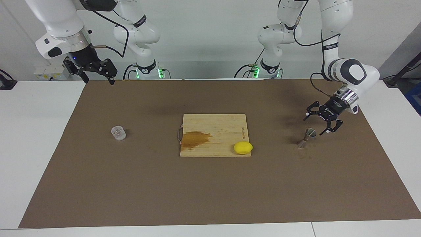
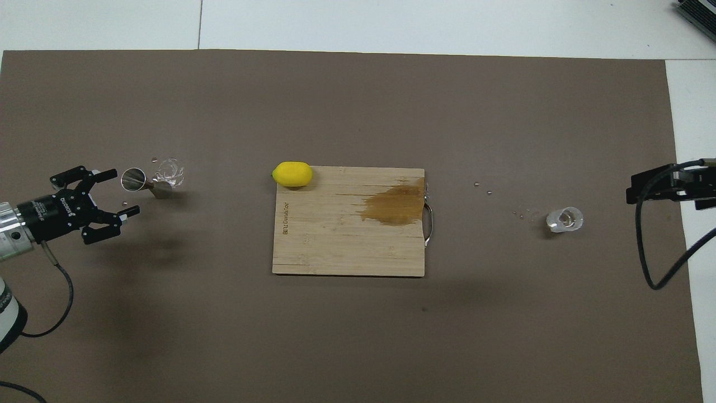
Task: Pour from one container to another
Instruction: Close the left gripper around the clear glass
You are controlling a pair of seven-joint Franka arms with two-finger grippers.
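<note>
The glass cup [image 1: 118, 133] is small, clear and short, a plain cylinder standing upright with its mouth up on the brown mat [image 1: 131, 184], toward the right arm's end of the table. In the facing view it sits at about nine o'clock from the mat's middle. The jigger [image 1: 307, 137] is silver metal, two cones joined at a narrow waist, standing upright toward the left arm's end, at about three o'clock in that view.

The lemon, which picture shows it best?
The overhead view: the lemon fills more of the picture there, lying on the cutting board's corner. The facing view shows it smaller, same corner.
</note>
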